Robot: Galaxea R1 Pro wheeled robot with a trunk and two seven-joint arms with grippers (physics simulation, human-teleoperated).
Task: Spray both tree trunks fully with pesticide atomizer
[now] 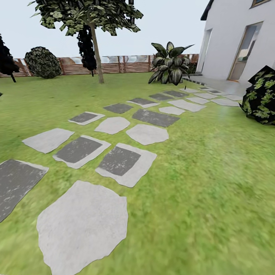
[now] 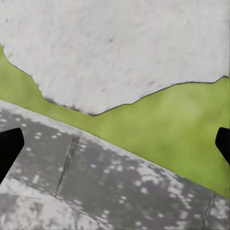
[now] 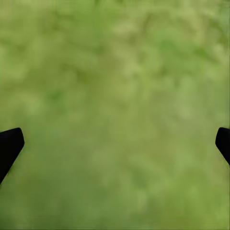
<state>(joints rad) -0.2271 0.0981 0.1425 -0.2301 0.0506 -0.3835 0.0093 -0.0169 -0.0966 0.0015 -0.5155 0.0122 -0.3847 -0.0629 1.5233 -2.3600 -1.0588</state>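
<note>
A tree with a pale grey-beige trunk [image 1: 97,53] and jagged dark green foliage [image 1: 86,13] stands far across the lawn near the fence. The pesticide atomizer is out of view. A tiny dark upright speck [image 1: 184,88] sits by the far stepping stones, too small to identify. My left gripper [image 2: 115,143] is open, with its black fingertips [image 2: 9,146] wide apart over a grey stone and a strip of grass. My right gripper [image 3: 115,143] is open too, with nothing but blurry green grass [image 3: 115,96] between its fingertips [image 3: 8,143].
Grey stepping stones [image 1: 82,225] run from my feet toward the white house [image 1: 236,38] at the right. A brown slatted fence [image 1: 114,65] closes the back. A broad-leaved plant [image 1: 170,65], a dark bush [image 1: 263,95] and a black-leaved tree [image 1: 87,46] stand around the lawn.
</note>
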